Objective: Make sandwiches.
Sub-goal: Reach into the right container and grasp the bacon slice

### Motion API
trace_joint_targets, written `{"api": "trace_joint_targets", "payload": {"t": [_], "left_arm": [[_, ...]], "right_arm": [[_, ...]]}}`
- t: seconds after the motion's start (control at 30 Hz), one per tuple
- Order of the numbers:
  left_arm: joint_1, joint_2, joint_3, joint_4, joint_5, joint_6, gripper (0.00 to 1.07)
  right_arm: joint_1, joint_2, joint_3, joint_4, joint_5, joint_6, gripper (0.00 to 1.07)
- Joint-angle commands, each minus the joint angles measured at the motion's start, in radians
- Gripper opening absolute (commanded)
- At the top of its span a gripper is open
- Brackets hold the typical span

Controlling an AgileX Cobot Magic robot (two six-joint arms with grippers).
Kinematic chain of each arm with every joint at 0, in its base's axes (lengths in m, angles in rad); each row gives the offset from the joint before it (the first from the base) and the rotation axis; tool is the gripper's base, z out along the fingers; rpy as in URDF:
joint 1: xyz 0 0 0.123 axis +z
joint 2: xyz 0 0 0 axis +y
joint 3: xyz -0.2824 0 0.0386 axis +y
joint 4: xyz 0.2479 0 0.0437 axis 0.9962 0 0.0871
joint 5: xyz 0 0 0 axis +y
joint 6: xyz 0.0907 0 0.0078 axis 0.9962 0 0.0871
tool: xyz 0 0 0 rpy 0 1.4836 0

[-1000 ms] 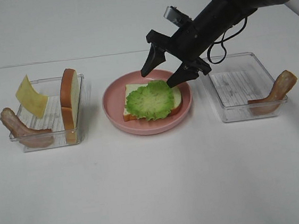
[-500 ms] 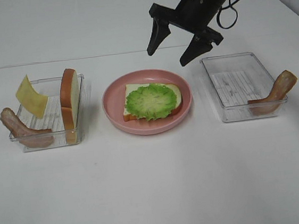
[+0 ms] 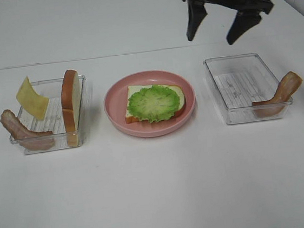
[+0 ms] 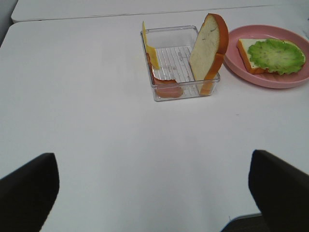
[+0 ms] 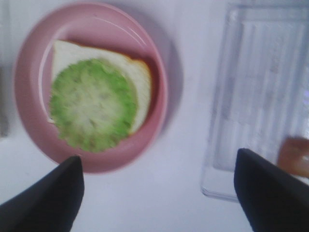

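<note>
Right gripper hung empty, jaws spread wide, lettuce on bread below to its left; left gripper gaped wide too.

The worktop is plain white. The round plate is pink. The flat bread slice has a white face and orange-brown crust. The lettuce leaf is bright green, paler at its middle, with a ruffled surface. The left tray and right tray are clear plastic with fine ribbed lines across their floors. The upright bread slice is white with an orange crust. The cheese square is pale yellow. The left bacon strip is reddish brown, and the right bacon strip is a lighter orange-brown. The right pincer and left pincer are black.
</note>
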Motion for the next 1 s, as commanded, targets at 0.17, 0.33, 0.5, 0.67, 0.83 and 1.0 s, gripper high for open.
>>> {"api": "trace_joint_targets", "payload": {"t": [0.17, 0.33, 0.5, 0.67, 0.83, 1.0], "left_arm": [[-0.003, -0.014, 0.004, 0.003, -0.004, -0.004, 1.02], [-0.003, -0.014, 0.004, 0.003, -0.004, -0.004, 1.02], [-0.003, -0.014, 0.004, 0.004, -0.004, -0.004, 1.02], [-0.003, -0.014, 0.004, 0.004, -0.004, -0.004, 1.02], [-0.003, -0.014, 0.004, 0.004, -0.004, -0.004, 1.02], [-0.003, -0.014, 0.004, 0.004, -0.004, -0.004, 1.02]], "right_arm": [[-0.193, -0.115, 0.235, -0.068, 0.114, -0.013, 0.8], [-0.238, -0.104, 0.243, -0.072, 0.099, -0.041, 0.8], [-0.238, -0.072, 0.243, -0.098, 0.067, -0.046, 0.8], [-0.263, -0.026, 0.243, -0.127, 0.059, -0.045, 0.8], [-0.278, 0.003, 0.243, -0.146, 0.043, -0.045, 0.8], [-0.282, 0.03, 0.243, -0.141, 0.012, -0.057, 0.79]]}}
